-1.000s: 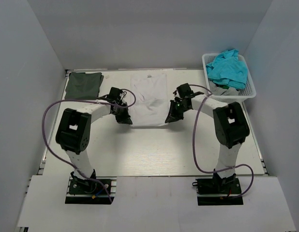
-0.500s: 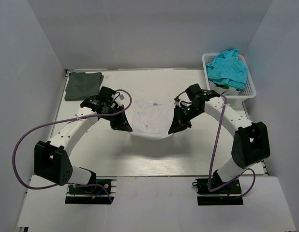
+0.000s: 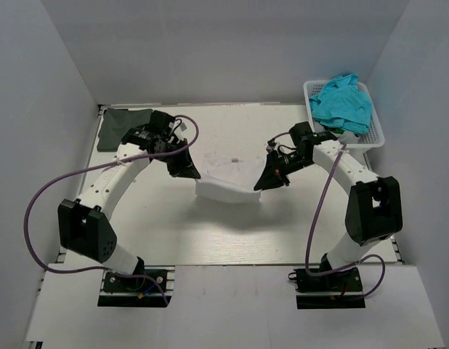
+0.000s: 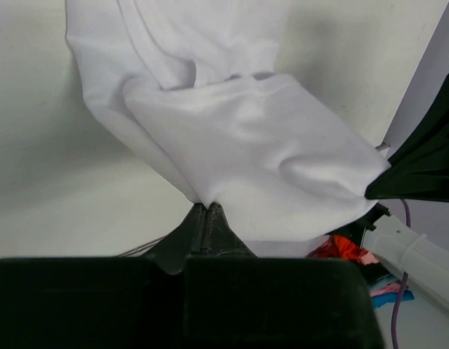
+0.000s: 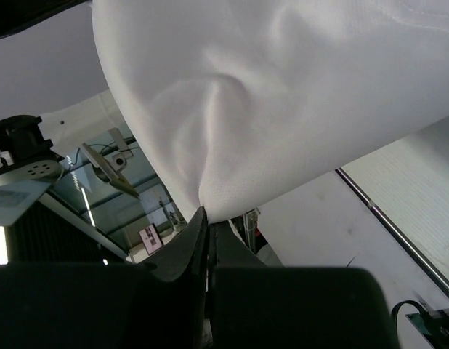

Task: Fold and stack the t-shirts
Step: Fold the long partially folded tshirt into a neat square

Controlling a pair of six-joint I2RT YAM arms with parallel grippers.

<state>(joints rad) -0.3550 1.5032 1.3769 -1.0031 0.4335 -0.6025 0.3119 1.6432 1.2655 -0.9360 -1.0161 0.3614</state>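
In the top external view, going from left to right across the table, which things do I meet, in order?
The dark olive-green t-shirt → left gripper → white t-shirt, held up between both grippers → right gripper → white basket with a teal cloth in it.

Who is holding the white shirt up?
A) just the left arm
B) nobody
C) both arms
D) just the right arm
C: the left gripper and the right gripper each pinch an edge of the white shirt, its near part raised off the table.
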